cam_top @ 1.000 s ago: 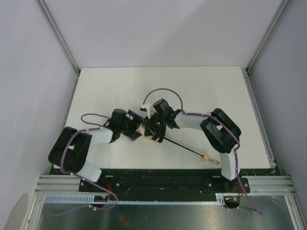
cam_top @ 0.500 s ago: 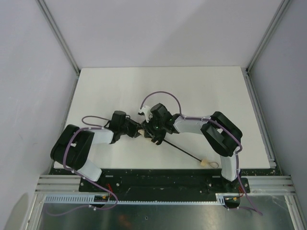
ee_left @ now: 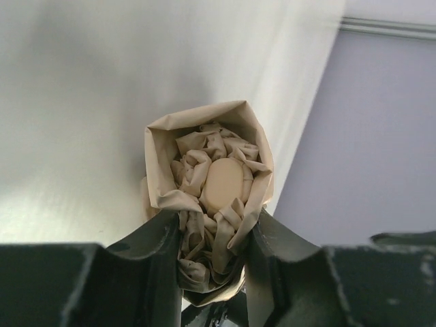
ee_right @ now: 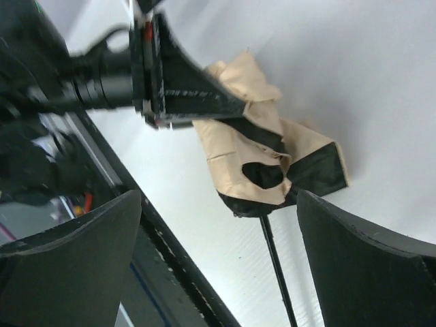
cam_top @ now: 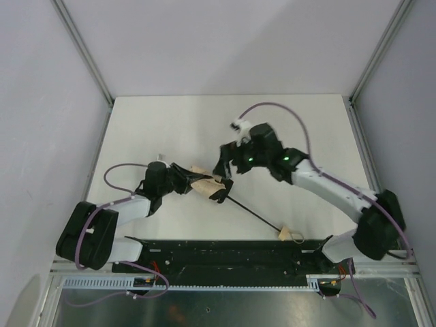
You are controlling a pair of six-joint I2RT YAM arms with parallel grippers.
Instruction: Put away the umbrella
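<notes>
- The umbrella (cam_top: pixel 206 186) lies on the bench (cam_top: pixel 163 129). Its tan canopy is crumpled into a loose bundle at one end. The thin black shaft (cam_top: pixel 252 214) runs out from the bundle at full length to the small handle (cam_top: pixel 287 234) at the other end.
- My left pincer (ee_left: pixel 211 235) is clenched on the canopy end of the umbrella. In the left wrist view one finger (ee_left: pixel 158 255) presses into the folds from each side, with the rounded tan tip in the middle of the bundle.
- My right pincer (cam_top: pixel 225 163) is released, its jaws spread wide with nothing between them. It hangs just off the umbrella's bundle, on the side towards the handle.
- Where the bundle meets the shaft there are dark patches. I cannot tell whether they are a strap or part of the frame.
- I judge the step in hand to be packing down: the canopy is gathered but untidy, and the shaft is not yet telescoped.
- For the next move I expect to hold the bundle firmly with my left pincer while my right goes down the shaft to the handle, closes on it, and pushes straight along the shaft towards the canopy.
- The push must stay in line with the shaft, because the thin rod could bend or swing the bundle out of my grip.
</notes>
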